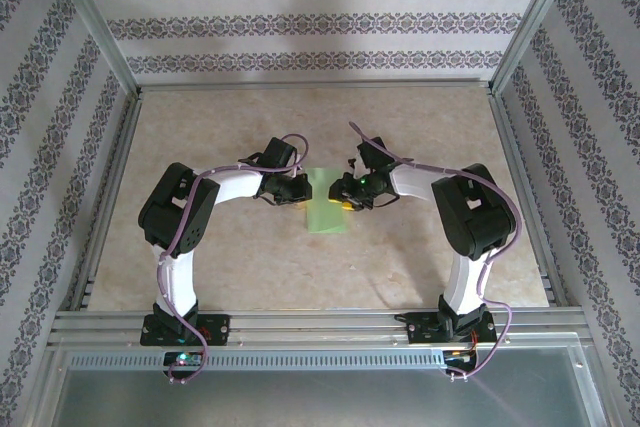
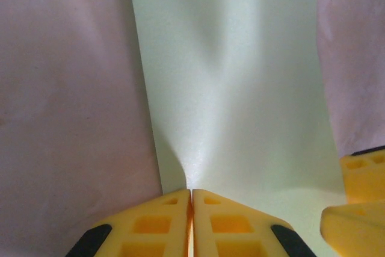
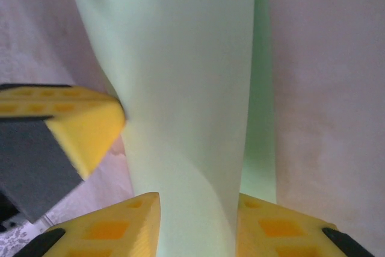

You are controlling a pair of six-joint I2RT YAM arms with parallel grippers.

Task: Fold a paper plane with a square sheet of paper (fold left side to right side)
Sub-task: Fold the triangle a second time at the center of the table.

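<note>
The work surface is a beige, stone-patterned table (image 1: 250,267), closed in by a metal frame and by walls (image 1: 320,22) with striped, flowered wallpaper. At the near edge, aluminium rails (image 1: 320,327) carry the two bases. From there the left arm (image 1: 180,217) and the right arm (image 1: 475,212) rise, bend outward and then turn in toward the middle of the table. Purple cables (image 1: 185,237) run along both arms.

Between the two wrists lies the sheet of paper (image 1: 326,209). It is light green, and from above it looks like a narrow upright band near the centre of the table. The left gripper (image 1: 298,193) meets its left edge and the right gripper (image 1: 348,197) meets its right side, so the wrists cover part of the paper from above.

In the left wrist view, the yellow fingers (image 2: 162,221) are pressed together on the edge of the paper, which puckers toward their tips. The fingers of the other gripper (image 2: 361,173) stand just beside the paper at the lower right.

In the right wrist view, the jaws stand partly apart with a curved layer of the paper between them. I cannot tell if they press it. The left gripper's finger (image 3: 84,124) touches the paper from the left and hides part of the table there.

Beyond the paper, the table runs to the back wall.
</note>
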